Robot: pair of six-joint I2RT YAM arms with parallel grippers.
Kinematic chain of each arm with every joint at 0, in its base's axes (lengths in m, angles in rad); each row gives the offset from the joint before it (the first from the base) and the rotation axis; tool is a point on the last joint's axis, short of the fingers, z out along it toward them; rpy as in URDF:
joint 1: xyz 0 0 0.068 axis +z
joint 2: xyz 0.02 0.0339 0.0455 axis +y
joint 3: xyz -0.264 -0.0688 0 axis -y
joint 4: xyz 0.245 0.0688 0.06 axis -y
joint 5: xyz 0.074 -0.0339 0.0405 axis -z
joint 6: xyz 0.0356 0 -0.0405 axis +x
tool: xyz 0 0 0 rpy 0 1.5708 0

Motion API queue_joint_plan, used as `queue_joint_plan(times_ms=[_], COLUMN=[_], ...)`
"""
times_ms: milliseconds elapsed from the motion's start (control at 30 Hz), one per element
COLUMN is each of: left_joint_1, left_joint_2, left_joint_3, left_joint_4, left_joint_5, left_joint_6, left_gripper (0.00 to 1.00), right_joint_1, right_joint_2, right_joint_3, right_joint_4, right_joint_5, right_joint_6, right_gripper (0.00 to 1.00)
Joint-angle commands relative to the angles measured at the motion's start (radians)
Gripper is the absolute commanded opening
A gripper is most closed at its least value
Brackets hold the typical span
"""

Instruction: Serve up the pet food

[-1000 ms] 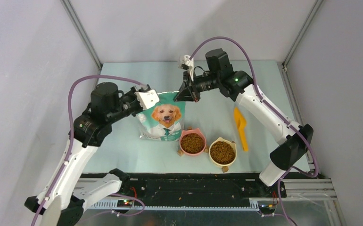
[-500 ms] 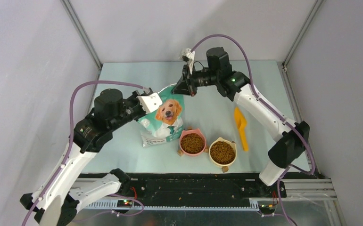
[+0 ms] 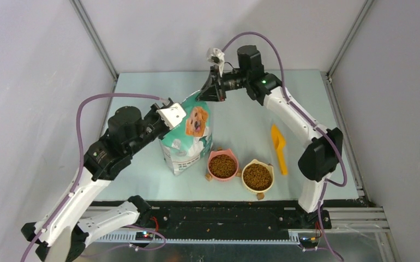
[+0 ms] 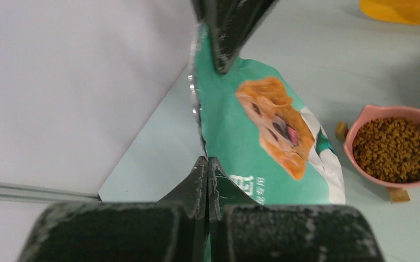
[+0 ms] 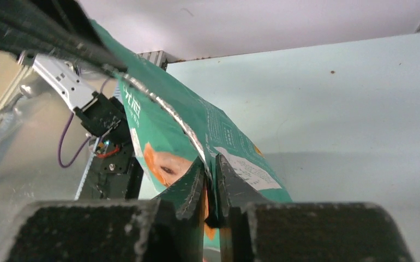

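Pet food (image 3: 222, 165), dark-brown kibble, fills the pink bowl (image 3: 211, 161) and the yellow bowl (image 3: 243, 180) beside it. Both sit at the near edge of the tabletop (image 3: 240, 120), the yellow one at about 4 o'clock from the pink. Both heaps look level with their rims, so I judge the serving itself done. Any kibble left in the bag (image 3: 189, 144) is hidden from view.

The bag stands upright at 9 o'clock from the pink bowl, just beside it, with the dog print facing the bowls. My left hand (image 4: 207, 172) is fully closed on the bag's upper edge at the side nearest my left arm, with the foil seam running in between the pads. My right hand (image 5: 212, 188) pinches the top edge at the far corner, toward 12 o'clock, with only the thickness of the foil between its fingers.

Held at two well-separated places, the mouth is drawn into a taut line. That keeps the limp foil erect and stops the contents spilling. I judge this the hold needed to steady or close the bag.

The orange scoop (image 3: 278, 147) lies flat at 2 o'clock from the yellow bowl, apart from both hands.
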Motion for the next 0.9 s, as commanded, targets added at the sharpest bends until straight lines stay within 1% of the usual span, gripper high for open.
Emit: queue_joint_plan(times_ms=[0, 67, 133, 233, 267, 300, 333, 367, 400, 433, 467, 500, 567, 700, 867], left_joint_1=[-0.013, -0.013, -0.012, -0.011, -0.012, -0.012, -0.012, -0.013, -0.013, -0.012, -0.012, -0.012, -0.013, -0.013, -0.013], left_joint_2=[-0.04, -0.044, -0.055, -0.068, -0.07, -0.073, -0.074, -0.073, -0.072, -0.07, -0.069, -0.065, -0.058, -0.044, -0.034], left_joint_3=[-0.012, -0.018, -0.034, -0.046, -0.043, -0.042, -0.039, -0.037, -0.035, -0.034, -0.035, -0.035, -0.033, -0.029, -0.036], left_joint_4=[0.08, 0.099, 0.116, 0.133, 0.132, 0.133, 0.132, 0.132, 0.134, 0.135, 0.139, 0.14, 0.142, 0.148, 0.154], left_joint_5=[-0.118, -0.136, -0.144, -0.14, -0.135, -0.124, -0.117, -0.105, -0.1, -0.09, -0.085, -0.076, -0.069, -0.075, -0.046], left_joint_6=[-0.038, -0.027, -0.019, -0.017, -0.015, -0.015, -0.016, -0.016, -0.019, -0.018, -0.018, -0.018, -0.017, -0.006, -0.007], left_gripper=[0.0, 0.0, 0.0, 0.0, 0.0, 0.0, 0.0, 0.0, 0.0, 0.0, 0.0, 0.0, 0.0, 0.0, 0.0], right_joint_1=[-0.041, -0.041, -0.04, -0.037, -0.034, -0.031, -0.023, -0.018, -0.006, 0.002, 0.018, 0.023, 0.034, 0.024, 0.007], right_joint_2=[-0.184, -0.2, -0.194, -0.164, -0.157, -0.141, -0.133, -0.114, -0.094, -0.084, -0.068, -0.063, -0.059, -0.07, -0.089], right_joint_3=[-0.061, -0.072, -0.058, 0.0, 0.012, 0.039, 0.055, 0.089, 0.11, 0.149, 0.166, 0.187, 0.187, 0.158, 0.089], right_joint_4=[0.063, 0.048, 0.02, -0.054, -0.099, -0.119, -0.17, -0.202, -0.264, -0.296, -0.344, -0.359, -0.363, -0.313, -0.248], right_joint_5=[-0.13, -0.149, -0.162, -0.152, -0.134, -0.123, -0.103, -0.091, -0.061, -0.002, 0.02, 0.058, 0.098, 0.142, 0.117], right_joint_6=[-0.129, -0.133, -0.127, -0.157, -0.182, -0.197, -0.237, -0.26, -0.309, -0.333, -0.366, -0.379, -0.394, -0.386, -0.395], right_gripper=[0.21, 0.27, 0.31, 0.38, 0.44, 0.47, 0.54, 0.58, 0.66, 0.7, 0.77, 0.85, 0.97, 0.99, 0.99])
